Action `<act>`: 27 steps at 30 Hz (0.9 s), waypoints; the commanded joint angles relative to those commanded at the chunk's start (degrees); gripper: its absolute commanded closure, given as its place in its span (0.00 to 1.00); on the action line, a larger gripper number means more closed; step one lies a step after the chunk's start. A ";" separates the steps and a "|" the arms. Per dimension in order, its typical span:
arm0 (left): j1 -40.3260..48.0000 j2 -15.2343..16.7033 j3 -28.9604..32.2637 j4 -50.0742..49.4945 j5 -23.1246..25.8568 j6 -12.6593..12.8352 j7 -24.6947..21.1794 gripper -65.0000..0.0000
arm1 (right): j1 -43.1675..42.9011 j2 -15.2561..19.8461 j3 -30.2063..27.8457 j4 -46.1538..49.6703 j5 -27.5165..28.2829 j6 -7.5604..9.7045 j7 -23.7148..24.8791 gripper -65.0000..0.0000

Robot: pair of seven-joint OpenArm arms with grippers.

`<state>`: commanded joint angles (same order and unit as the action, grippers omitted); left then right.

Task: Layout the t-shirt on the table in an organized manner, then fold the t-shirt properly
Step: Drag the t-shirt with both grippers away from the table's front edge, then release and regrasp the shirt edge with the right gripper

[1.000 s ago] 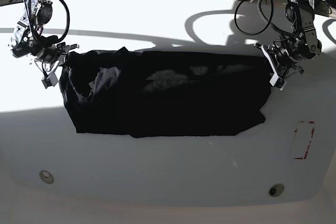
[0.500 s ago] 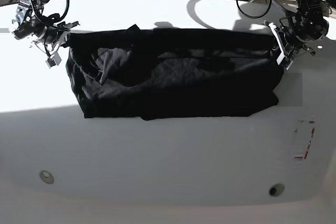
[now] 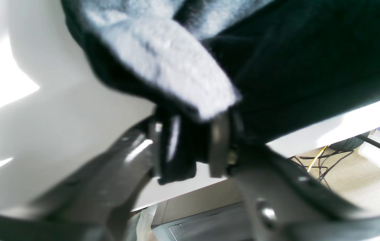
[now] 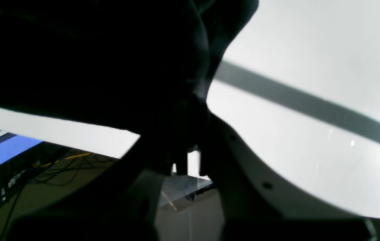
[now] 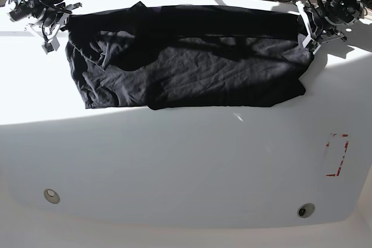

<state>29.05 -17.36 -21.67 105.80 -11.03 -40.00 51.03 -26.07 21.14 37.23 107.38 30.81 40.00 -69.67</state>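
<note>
While held at both ends: the wrinkly black cloth t-shirt (image 5: 186, 56) hangs stretched between the two grippers, its lower part lying on the big smooth white table (image 5: 186, 166).
T-shirt place: toward 12 o'clock on the tabletop in the base view, wide side to side, lower hem ragged and facing 6 o'clock.
T-shirt surface: creased, bunched folds at its 9 o'clock end, flatter toward 3 o'clock.
Left gripper (image 3: 190, 147): at 3 o'clock of the shirt in the base view; fingers narrow, pinching a thick fold of black cloth between the pads.
Right gripper (image 4: 190, 147): at 9 o'clock of the shirt in the base view; wrist view dark, jaws close together with black fabric bunched between them.
Red dashed rectangle mark (image 5: 337, 155): at 4 o'clock on the table, well apart from the shirt.
Round metal discs: one at 7 o'clock (image 5: 51, 195), one at 5 o'clock (image 5: 305, 209), near the front edge.
Light: hard sun band across the cloth, shadow over the near table.
</note>
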 joint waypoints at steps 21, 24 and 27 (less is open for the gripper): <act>-1.41 -2.73 -5.36 4.57 -0.09 0.00 3.96 0.30 | 6.77 -3.25 -0.18 7.91 7.12 0.00 -6.33 0.10; -2.81 -2.46 -7.30 5.10 -0.09 0.00 5.80 0.31 | 8.18 -5.01 -0.70 7.82 10.20 0.00 -6.33 0.10; -3.96 -2.46 -8.79 5.10 -0.09 0.00 6.59 0.31 | 9.49 -6.42 -3.25 7.82 10.37 0.00 -6.33 0.10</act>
<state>25.10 -19.82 -30.46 110.90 -11.12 -40.00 57.63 -16.57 14.73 33.98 115.21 41.19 40.00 -76.00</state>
